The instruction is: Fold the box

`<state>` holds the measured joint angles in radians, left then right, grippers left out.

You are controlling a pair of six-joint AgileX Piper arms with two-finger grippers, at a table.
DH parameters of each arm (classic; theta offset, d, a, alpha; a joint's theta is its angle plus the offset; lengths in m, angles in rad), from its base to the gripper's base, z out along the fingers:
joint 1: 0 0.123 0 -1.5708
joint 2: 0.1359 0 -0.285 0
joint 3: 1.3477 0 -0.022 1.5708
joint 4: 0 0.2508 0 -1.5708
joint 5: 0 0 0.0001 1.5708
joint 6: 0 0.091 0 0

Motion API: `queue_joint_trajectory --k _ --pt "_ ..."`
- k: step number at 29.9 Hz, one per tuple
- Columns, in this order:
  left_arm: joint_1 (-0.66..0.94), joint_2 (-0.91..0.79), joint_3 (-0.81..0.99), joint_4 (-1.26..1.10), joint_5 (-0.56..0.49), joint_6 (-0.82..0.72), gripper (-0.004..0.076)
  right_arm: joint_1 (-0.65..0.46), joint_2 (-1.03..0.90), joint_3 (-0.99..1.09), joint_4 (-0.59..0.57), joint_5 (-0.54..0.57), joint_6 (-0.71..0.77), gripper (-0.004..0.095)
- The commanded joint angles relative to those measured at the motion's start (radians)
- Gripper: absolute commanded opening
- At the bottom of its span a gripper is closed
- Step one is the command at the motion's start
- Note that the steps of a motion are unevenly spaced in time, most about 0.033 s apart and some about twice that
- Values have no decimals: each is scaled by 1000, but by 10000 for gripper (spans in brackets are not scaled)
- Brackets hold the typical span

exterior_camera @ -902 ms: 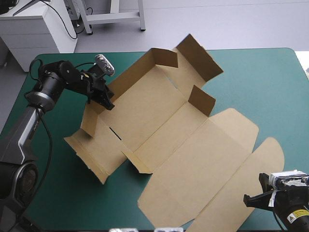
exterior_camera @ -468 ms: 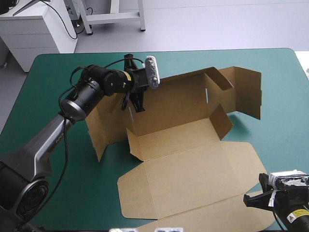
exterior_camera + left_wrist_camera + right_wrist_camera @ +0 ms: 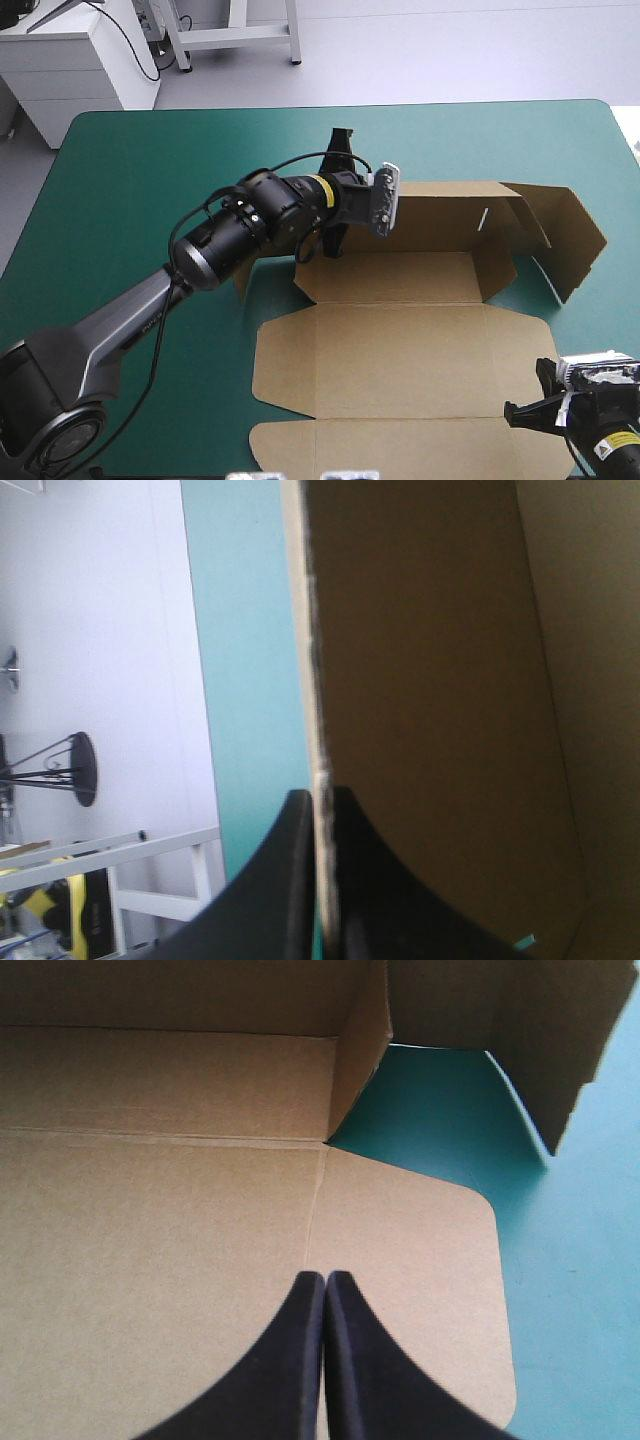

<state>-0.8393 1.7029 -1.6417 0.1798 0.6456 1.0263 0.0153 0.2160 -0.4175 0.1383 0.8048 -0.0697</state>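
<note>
1. Overhead, the box (image 3: pixel 400 350) sits right of centre on the worktop (image 3: pixel 120 160), about half formed. Its far long wall stands upright, the flaps at its right end are raised but look untucked, and the broad near panels lie flat. The left gripper (image 3: pixel 332 236) pinches the left end of that wall. The right gripper (image 3: pixel 522 410) hangs over the box's near right corner.
2. Seen from the left wrist, the left gripper (image 3: pixel 320 802) is all but closed, clamping the wall's board edge between its fingers. Teal-green cover shows past the wall.
3. Seen from the right wrist, the right gripper (image 3: pixel 325 1282) is pressed closed with nothing in it, above the flat panel near its rounded corner. By the look of it, the end walls must yet be set and tucked, so the fold is only part done.
</note>
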Motion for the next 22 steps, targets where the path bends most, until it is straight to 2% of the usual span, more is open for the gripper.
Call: queue_joint_trajectory --k 1,6,11,13,18,22 --pt "-67 -49 39 213 -107 -158 -9 -7 50 -61 -3 -66 -11 -19" --pt "-139 -49 158 556 -154 -454 -9 -7 147 -159 -50 -68 13 -18" --pt "-188 -49 253 992 -157 -895 -9 -7 262 -278 -70 -108 70 -20" --pt "-193 -49 281 1120 -129 -1026 -9 -7 303 -322 -84 -126 109 -20" --pt "-210 -49 318 1312 -66 -1233 -9 -7 418 -430 -133 -178 211 -20" --pt "-217 -49 350 1426 -33 -1311 -9 -7 530 -530 -159 -182 262 -20"
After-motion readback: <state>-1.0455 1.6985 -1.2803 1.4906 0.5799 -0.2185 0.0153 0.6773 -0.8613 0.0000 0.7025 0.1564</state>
